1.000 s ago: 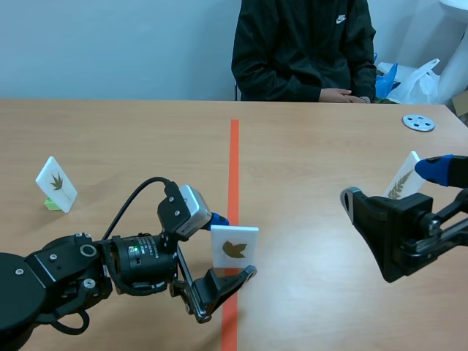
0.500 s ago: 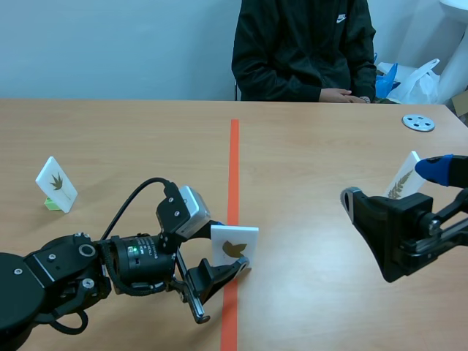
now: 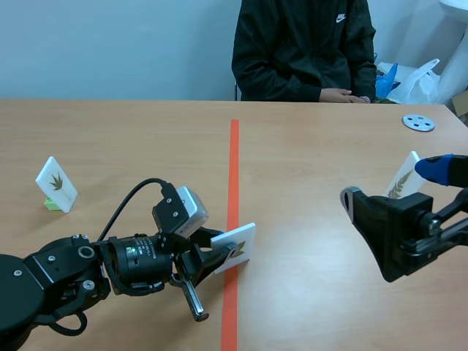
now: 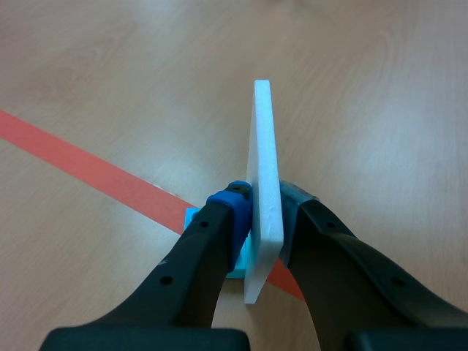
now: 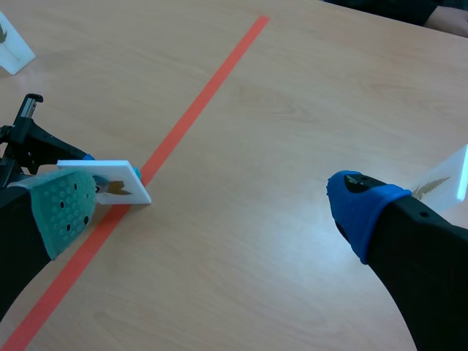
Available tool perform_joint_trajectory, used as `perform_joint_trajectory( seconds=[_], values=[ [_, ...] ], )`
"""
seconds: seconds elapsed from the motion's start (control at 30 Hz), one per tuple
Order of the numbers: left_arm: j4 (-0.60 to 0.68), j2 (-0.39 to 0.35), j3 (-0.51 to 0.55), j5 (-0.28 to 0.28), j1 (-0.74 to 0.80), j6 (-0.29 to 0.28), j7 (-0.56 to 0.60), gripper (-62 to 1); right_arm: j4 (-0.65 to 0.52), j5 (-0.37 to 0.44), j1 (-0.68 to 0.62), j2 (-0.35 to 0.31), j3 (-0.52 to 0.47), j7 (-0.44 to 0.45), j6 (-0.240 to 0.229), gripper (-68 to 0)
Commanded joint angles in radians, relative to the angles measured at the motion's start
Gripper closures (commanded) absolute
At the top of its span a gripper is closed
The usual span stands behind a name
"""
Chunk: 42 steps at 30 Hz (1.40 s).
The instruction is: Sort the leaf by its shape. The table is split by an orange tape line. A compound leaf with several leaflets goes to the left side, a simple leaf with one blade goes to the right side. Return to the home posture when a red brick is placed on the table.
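Leaf card (image 3: 235, 248) in the left pincer (image 4: 267, 208) over the tape line (image 3: 233, 168), second card (image 3: 56, 183) well left, third card (image 3: 401, 179) well right.

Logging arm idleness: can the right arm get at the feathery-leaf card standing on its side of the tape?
Probably yes: the feathery-leaf card stands right beside the right gripper, whose fingers are open, with nothing between them.

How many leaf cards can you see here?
3. Left card stands far left; middle card is in the left gripper at the tape line; right card stands far right, partly hidden.
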<state>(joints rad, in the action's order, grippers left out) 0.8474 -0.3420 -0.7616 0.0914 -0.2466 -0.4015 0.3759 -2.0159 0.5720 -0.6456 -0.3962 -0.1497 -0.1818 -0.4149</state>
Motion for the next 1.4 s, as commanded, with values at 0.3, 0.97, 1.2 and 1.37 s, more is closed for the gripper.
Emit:
perform_joint_trajectory(
  seconds=[0.3,0.97,1.2,1.37],
  values=[
    [0.252,-0.126,0.138,0.21,0.092,-0.017,-0.051,-4.4,-0.007,0.008,0.014,-0.008,-0.008,0.016,0.003,-67.9],
    [0.427,-0.128,0.673,0.384,0.453,0.171,-0.132,-4.4,-0.007,0.008,0.014,-0.008,-0.008,0.024,0.003,-67.9],
    [0.351,-0.105,0.705,0.383,0.443,0.246,-0.138,-4.4,-0.007,0.008,0.014,-0.008,-0.008,0.024,0.003,-67.9],
    [0.243,-0.078,0.71,0.384,0.405,0.287,-0.097,-4.4,-0.007,0.008,0.014,-0.008,-0.008,0.033,0.003,-67.9]
  ],
)
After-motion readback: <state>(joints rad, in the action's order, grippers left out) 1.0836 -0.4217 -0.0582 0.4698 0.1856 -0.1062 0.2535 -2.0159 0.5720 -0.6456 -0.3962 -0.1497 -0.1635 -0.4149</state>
